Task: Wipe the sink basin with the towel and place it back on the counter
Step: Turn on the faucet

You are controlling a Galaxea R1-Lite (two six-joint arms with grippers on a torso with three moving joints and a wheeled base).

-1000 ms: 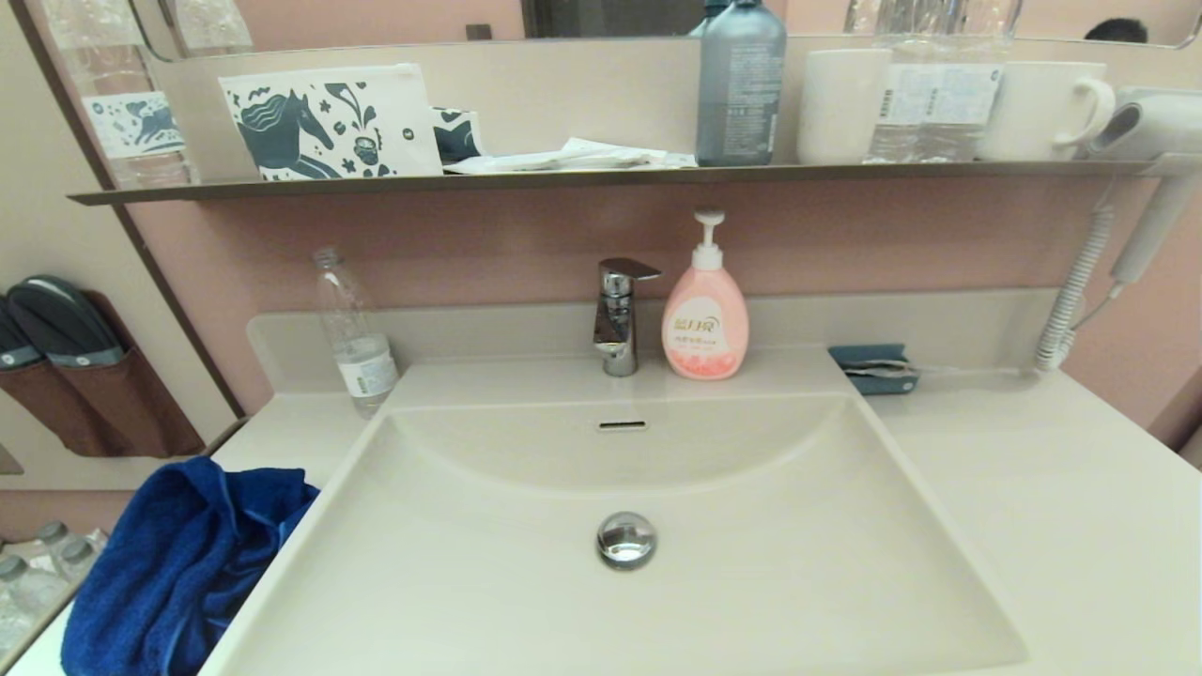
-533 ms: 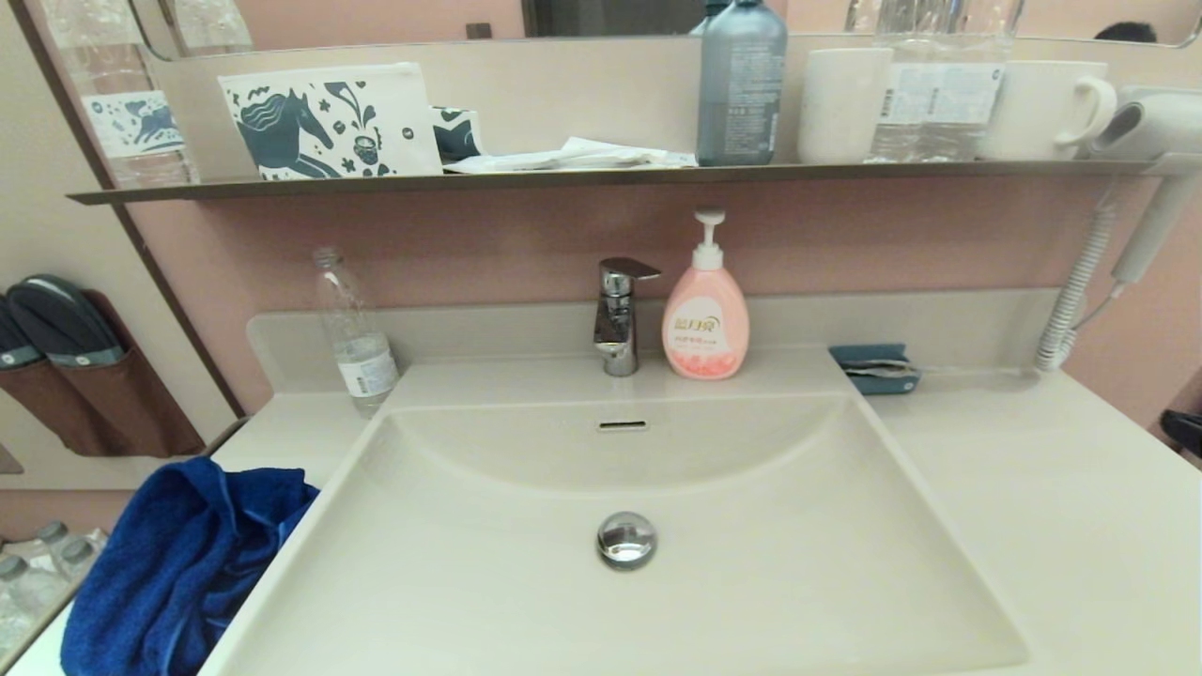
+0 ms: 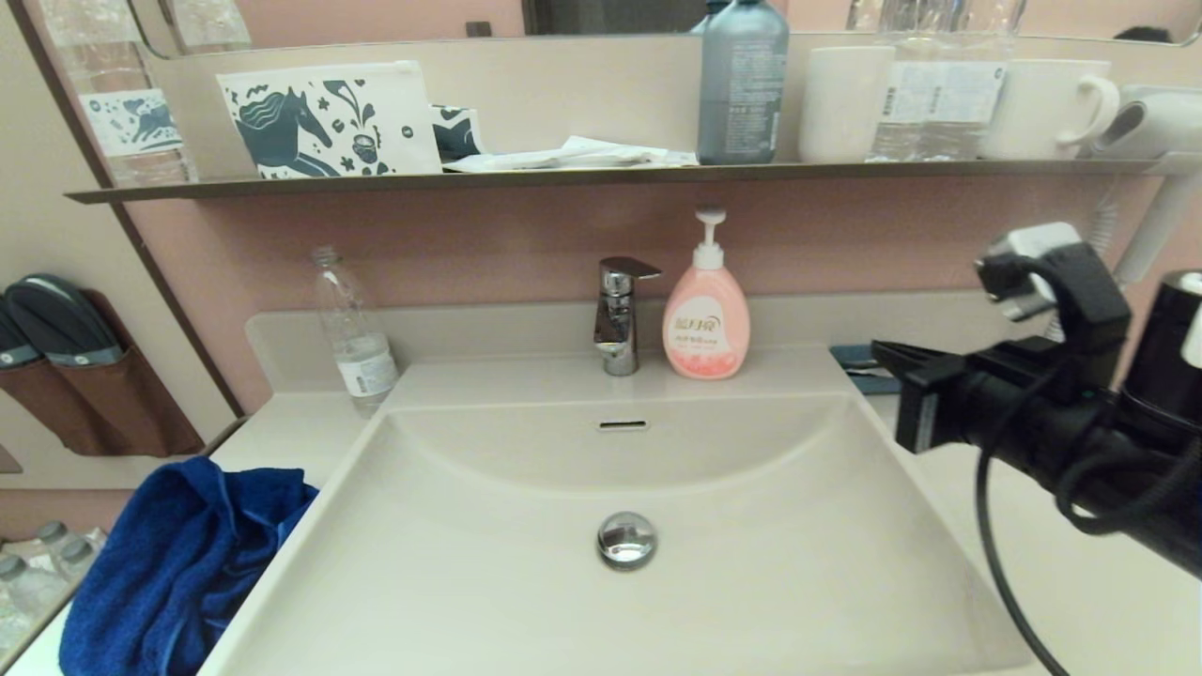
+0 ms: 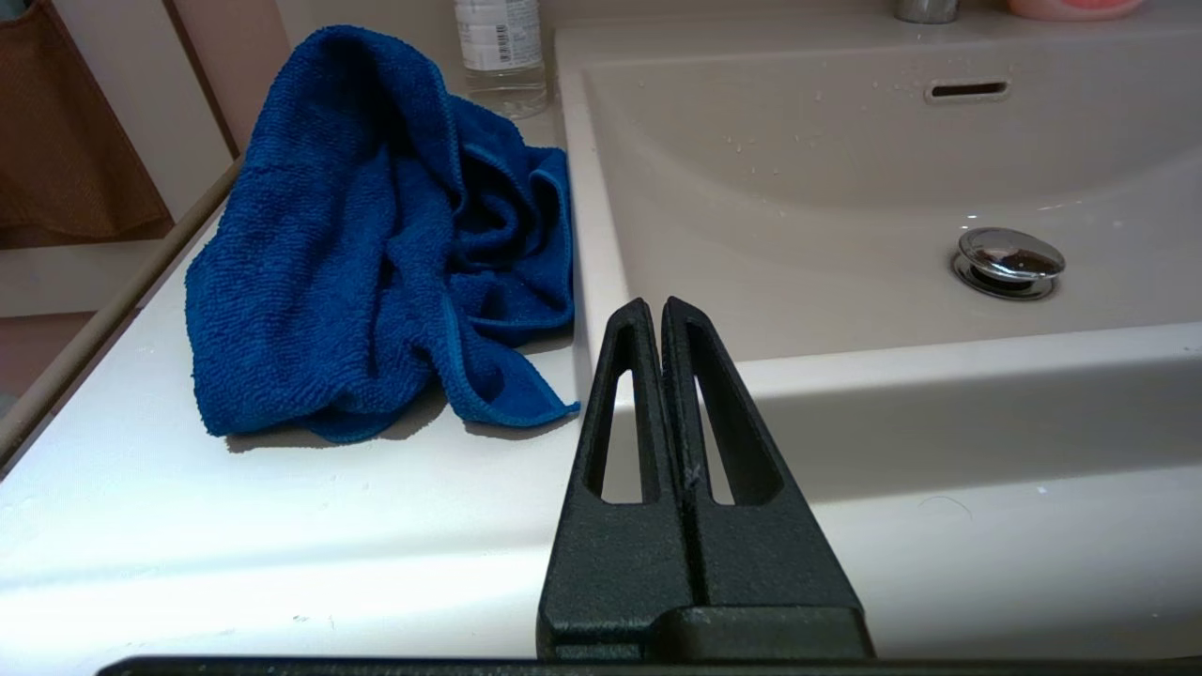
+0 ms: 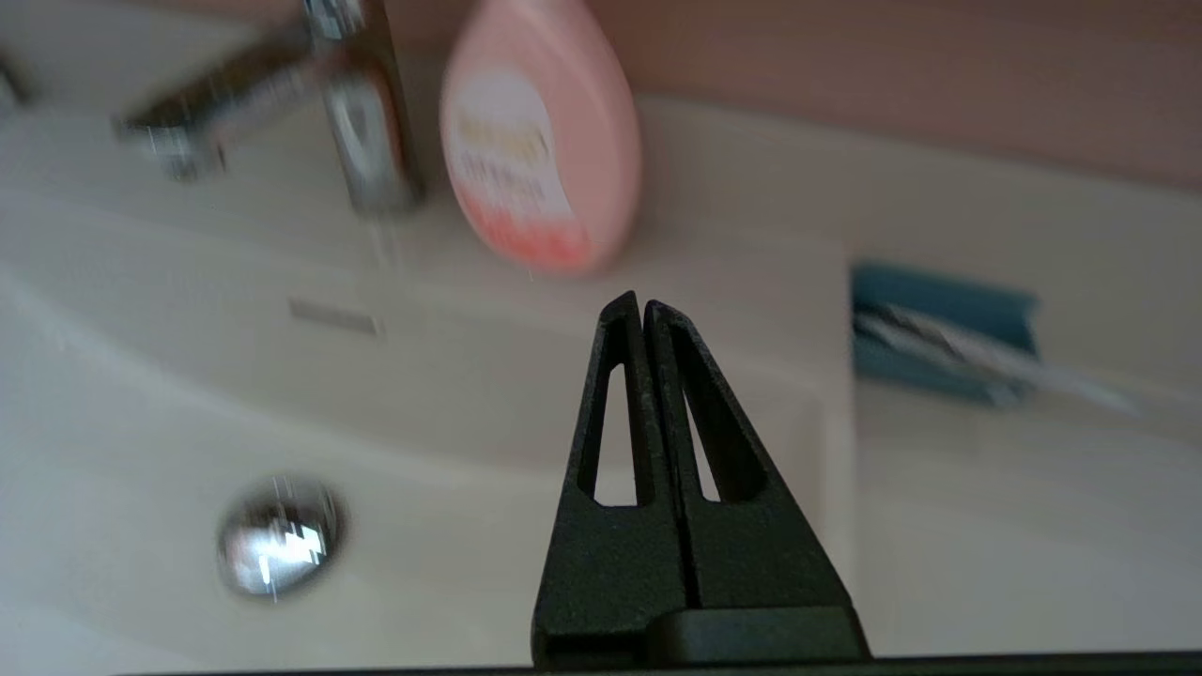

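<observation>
Cream counter (image 3: 1033,469) around sink basin (image 3: 751,488), blue towel (image 3: 178,563) heaped left; both pincers pressed together, empty.

Pink wall (image 3: 470,249) is running behind the whole vanity, and a thin dark shelf (image 3: 601,176) is sitting across it at 12 o'clock, loaded with a horse-print pouch (image 3: 329,120), a grey bottle (image 3: 742,84), two white mugs (image 3: 1047,108) and what's looking like clear water bottles. A mirror (image 3: 601,14) is showing above that. Chrome faucet (image 3: 618,314) and a pink soap pump (image 3: 706,319) are standing dead centre, a clear bottle (image 3: 355,333) at 10 o'clock. A white hairdryer (image 3: 1150,122) is hanging at 2 o'clock, and brown wall pockets (image 3: 84,394) holding slippers are sitting at 9 o'clock. Light is looking soft and even.
</observation>
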